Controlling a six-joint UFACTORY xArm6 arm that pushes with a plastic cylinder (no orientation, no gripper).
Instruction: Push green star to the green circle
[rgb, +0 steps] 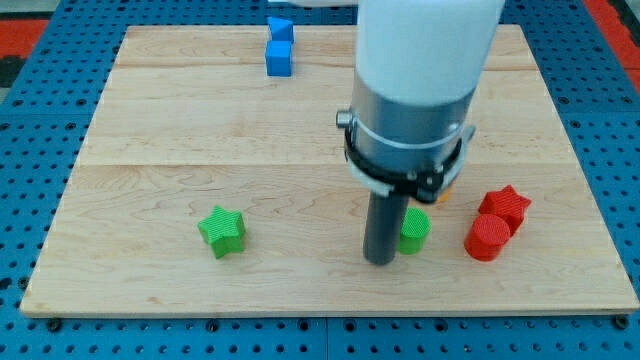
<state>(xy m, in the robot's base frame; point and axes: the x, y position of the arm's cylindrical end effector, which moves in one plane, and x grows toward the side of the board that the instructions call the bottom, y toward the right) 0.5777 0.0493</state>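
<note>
Green star (221, 231) at lower left, well apart from green circle (414, 230) at lower centre-right. My tip (379, 260) bare, gripping nothing, touching circle's left side.

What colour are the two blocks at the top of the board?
Blue, both; the camera view shows them clearly.

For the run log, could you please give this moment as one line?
my tip: touching green circle's left | green star: far left, apart | task: not done
</note>
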